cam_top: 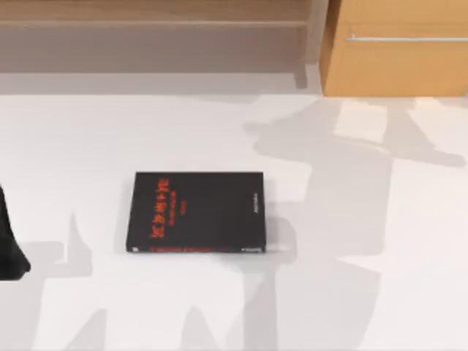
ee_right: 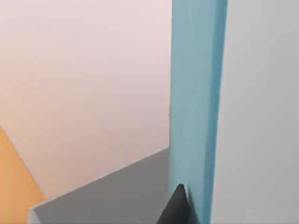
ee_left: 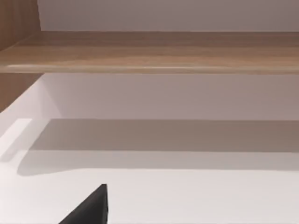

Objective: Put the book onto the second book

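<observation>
— White tabletop ran across the whole top view, didn't it, with furniture along the far edge?

— It did. A long wooden shelf unit stood behind the table on the left, and an orange-brown cabinet with a thin metal handle stood at the far right. Broad grey shadows of the arms lay over the right half of the table.

— And the black book with red lettering?

— It lay flat a little left of the table's centre, cover up, its red-lettered spine turned toward the near edge. Nothing rested on it or touched it.

— Where was the light blue book?

— Close in front of the right wrist camera, it appeared as a tall teal band, lifted off the table and seen nearly edge-on, with pale background on its left and the book's own pale cover on its right. One dark fingertip of the right gripper pressed against its lower part, so that gripper was clamped on the book.

— What about the left arm?

— A dark part of the left arm sat at the left edge of the table, well apart from the black book. Its wrist camera faced the wooden shelf across bare white tabletop, with one dark fingertip in the foreground; whether those fingers were apart or together I cannot tell.
</observation>
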